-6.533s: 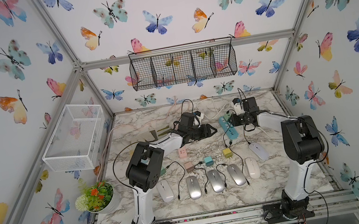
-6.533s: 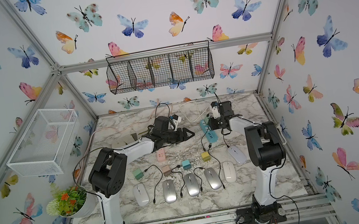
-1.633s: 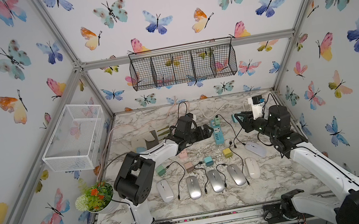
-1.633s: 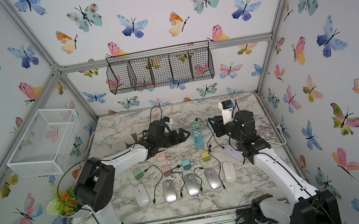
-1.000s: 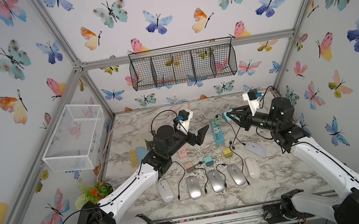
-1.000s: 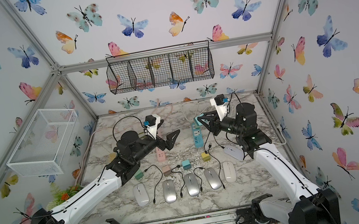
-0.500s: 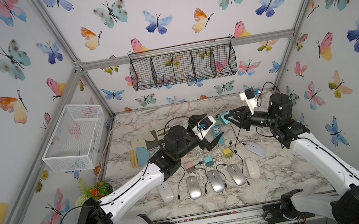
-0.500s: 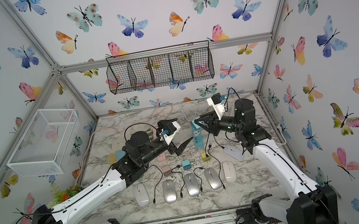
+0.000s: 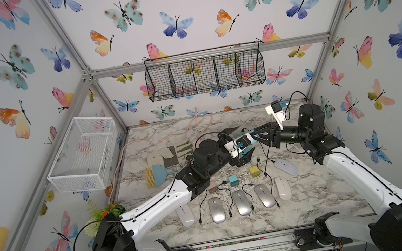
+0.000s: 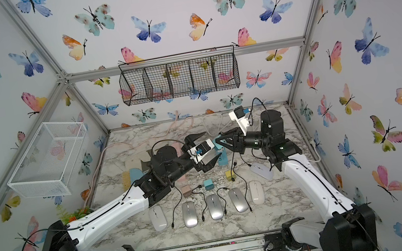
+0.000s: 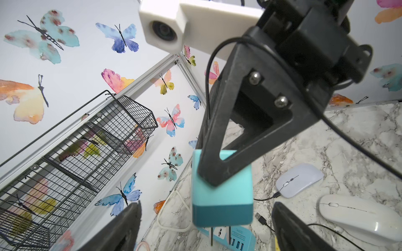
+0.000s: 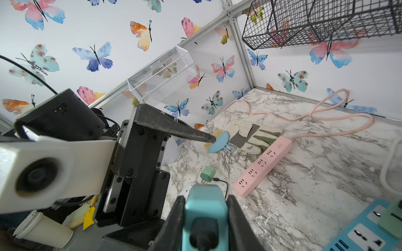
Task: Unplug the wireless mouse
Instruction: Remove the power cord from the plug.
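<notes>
1. The right gripper [image 12: 205,217] is clamping a turquoise cube-shaped plastic charger [image 11: 221,195] by two opposite sides. It is holding the cube up over the grey-veined marble tabletop [image 9: 314,195]. The charger's two metal prongs are showing bare, so it is sitting in no socket of the turquoise plastic power strip [image 11: 239,240] lying beneath it.
2. A black plug [image 12: 202,238] is sitting in the charger's face that is turned back toward the right wrist.
3. The lavender oval wireless mouse [image 11: 299,180] is lying flat on the marble near the right arm, just beyond the row of silver and white mice [image 9: 241,203].
4. A thin black cable [image 11: 264,198] is running into one end of the lavender mouse. I judge this to be the same lead as the one at the charger, so the mouse is not yet freed.
5. The left gripper [image 11: 206,205] is facing the charger with its jaws spread wide, one on each side, touching nothing. It seems placed to take over the cube or to brace it.
6. Holding the charger aloft is probably keeping its free sides clear for that second grip.
7. The risk I see is that pulling on the lead is going to drag the light mouse across the marble.
</notes>
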`<control>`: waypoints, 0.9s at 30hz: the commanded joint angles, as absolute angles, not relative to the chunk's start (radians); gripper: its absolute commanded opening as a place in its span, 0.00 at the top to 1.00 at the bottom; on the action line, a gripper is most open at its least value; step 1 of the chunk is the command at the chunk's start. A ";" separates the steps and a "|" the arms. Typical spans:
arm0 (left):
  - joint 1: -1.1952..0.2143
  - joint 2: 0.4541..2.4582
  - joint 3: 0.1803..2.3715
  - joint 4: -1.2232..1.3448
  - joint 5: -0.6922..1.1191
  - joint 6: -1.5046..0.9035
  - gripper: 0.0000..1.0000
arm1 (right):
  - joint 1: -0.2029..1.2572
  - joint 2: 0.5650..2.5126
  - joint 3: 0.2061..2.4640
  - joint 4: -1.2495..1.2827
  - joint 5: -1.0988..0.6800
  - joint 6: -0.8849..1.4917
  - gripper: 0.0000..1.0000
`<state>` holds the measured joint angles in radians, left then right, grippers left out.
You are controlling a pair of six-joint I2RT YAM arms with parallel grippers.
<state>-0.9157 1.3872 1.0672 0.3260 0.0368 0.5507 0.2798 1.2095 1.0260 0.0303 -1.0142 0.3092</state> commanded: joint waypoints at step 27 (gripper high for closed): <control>-0.938 1.410 1.114 0.339 -0.010 0.561 0.65 | 0.353 1.250 1.071 0.063 -1.005 0.378 0.95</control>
<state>-0.9318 1.4158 1.0847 0.3317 -0.0036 0.5739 0.3401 1.2495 1.0550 0.0483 -1.0016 0.3855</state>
